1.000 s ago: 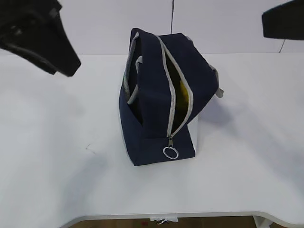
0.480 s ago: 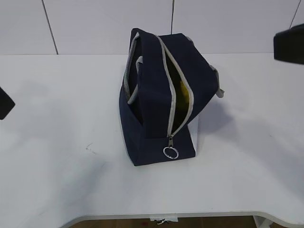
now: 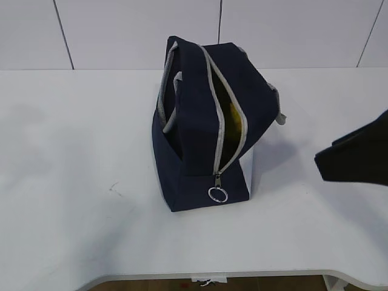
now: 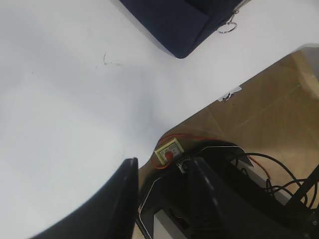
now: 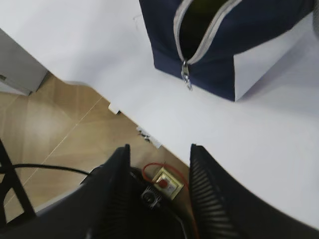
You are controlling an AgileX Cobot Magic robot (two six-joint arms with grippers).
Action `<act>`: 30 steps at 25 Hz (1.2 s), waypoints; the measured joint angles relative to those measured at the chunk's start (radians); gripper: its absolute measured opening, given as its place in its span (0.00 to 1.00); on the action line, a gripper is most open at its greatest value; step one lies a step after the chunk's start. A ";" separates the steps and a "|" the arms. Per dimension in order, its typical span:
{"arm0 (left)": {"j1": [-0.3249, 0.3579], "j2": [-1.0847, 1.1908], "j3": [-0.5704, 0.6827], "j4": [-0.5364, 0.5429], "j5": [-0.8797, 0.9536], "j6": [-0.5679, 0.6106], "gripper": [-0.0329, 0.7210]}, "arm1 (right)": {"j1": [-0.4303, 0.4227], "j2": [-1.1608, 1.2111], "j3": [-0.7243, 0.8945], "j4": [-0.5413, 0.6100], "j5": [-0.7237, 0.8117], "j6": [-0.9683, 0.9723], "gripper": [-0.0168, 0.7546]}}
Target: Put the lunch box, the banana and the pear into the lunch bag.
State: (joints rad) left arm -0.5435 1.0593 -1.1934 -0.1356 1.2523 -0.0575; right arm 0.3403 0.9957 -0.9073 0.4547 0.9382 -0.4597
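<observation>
From the exterior view, the left arm that loomed over the far left corner of the table a second ago is gone from the picture, while the right arm (image 3: 357, 159), then only a dark shape at the top right, has come down low over the table's right edge. The bag (image 3: 203, 124) has not shifted: it stands mid-table, nearer the far edge, zipper (image 3: 216, 130) open along the top with the ring pull (image 3: 217, 194) hanging at the near end. Something yellow (image 3: 236, 118) shows through the slit; whether it is banana or pear cannot be told, and the box is not visible anywhere. In the left wrist view, the left gripper (image 4: 162, 191) hangs past the table's near edge over the floor, its jaws apart and empty, with only the bag's near corner at the top of the picture. In the right wrist view, the right gripper (image 5: 159, 181) likewise hovers off the near edge, jaws apart, holding nothing, the open zipper above it. With no items left on the table and the right arm coming down toward the still open bag, the packing does not look done yet.
</observation>
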 joint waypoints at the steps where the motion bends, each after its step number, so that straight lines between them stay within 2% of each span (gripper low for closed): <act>1: 0.000 -0.002 0.002 0.000 0.000 -0.002 0.39 | 0.004 0.009 0.000 0.000 0.018 0.014 0.41; 5: 0.000 -0.004 0.002 0.000 0.000 -0.004 0.39 | 0.101 0.065 0.000 -0.058 0.075 0.120 0.41; 11: 0.000 -0.004 0.002 0.000 0.000 -0.004 0.38 | 0.301 0.170 0.000 -0.273 0.082 0.432 0.41; 15: 0.000 -0.004 0.002 -0.005 0.000 -0.006 0.38 | 0.355 0.220 0.000 -0.409 0.043 0.604 0.41; 22: 0.000 -0.004 0.002 -0.007 0.000 -0.006 0.38 | 0.376 0.226 0.035 -0.509 -0.325 0.648 0.41; 30: 0.000 -0.004 0.002 -0.007 0.000 -0.007 0.38 | 0.377 0.226 0.321 -0.574 -0.838 0.650 0.41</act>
State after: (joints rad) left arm -0.5435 1.0549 -1.1912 -0.1429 1.2523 -0.0645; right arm 0.7173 1.2216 -0.5862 -0.1190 0.1005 0.1907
